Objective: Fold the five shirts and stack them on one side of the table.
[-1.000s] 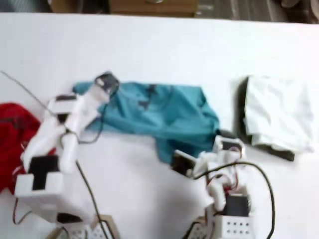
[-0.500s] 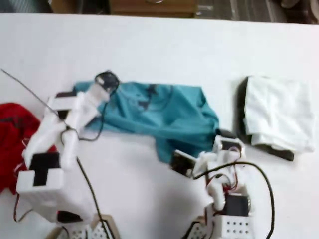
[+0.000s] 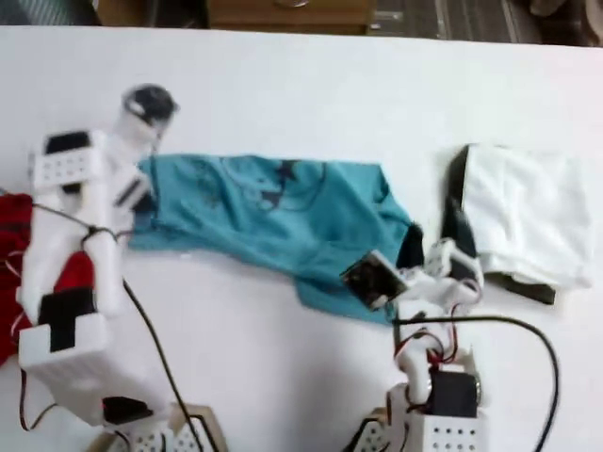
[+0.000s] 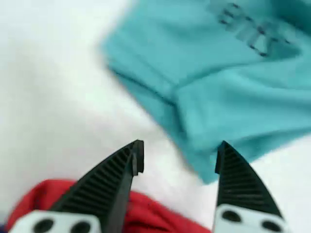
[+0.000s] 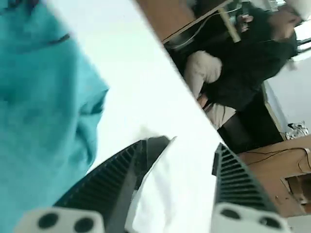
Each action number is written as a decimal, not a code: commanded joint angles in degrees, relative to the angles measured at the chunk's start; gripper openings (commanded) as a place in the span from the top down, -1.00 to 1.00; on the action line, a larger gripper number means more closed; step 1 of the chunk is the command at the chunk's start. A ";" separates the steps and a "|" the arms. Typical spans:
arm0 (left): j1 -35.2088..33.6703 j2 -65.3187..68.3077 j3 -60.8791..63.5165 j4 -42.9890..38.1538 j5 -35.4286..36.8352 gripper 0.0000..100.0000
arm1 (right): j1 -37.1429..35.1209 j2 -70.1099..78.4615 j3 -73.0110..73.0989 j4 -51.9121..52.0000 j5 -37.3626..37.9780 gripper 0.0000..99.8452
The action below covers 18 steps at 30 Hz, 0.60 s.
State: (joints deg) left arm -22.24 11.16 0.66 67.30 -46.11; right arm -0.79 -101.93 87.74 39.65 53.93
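The teal shirt (image 3: 283,212) is recorded lying partly folded on the desk (image 3: 283,85), between the red shirt (image 3: 38,254) and the folded white stack (image 3: 523,212), its folding is judged in hand, and, the left tool (image 4: 181,148) and the right tool (image 5: 181,145) being found spread and empty at its opposite ends, fresh edge grips are judged to be called for.

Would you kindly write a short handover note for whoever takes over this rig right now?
Left gripper: open, empty, over the table by the teal shirt's corner and the red shirt.
Right gripper: open, empty, between teal shirt and white shirt.
Done: white shirt folded at the right, atop a dark cloth.
Left: teal shirt rumpled mid-table, red shirt heaped at the left edge; fold both, stack on the white.
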 commanded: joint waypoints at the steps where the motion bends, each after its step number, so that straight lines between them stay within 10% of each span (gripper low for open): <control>1: -1.14 -0.09 -11.82 4.04 0.18 0.47 | 0.75 -1.01 -7.74 -3.12 -8.79 0.53; 9: 4.92 6.15 -15.34 3.52 3.34 0.47 | 0.84 6.99 -7.56 -18.33 -14.59 0.53; 18: 7.21 28.57 -33.45 3.78 10.46 0.47 | 4.62 50.07 -31.91 -18.33 -21.63 0.53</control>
State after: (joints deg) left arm -15.38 36.04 -24.84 71.43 -36.53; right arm 2.55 -67.30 68.75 19.43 34.59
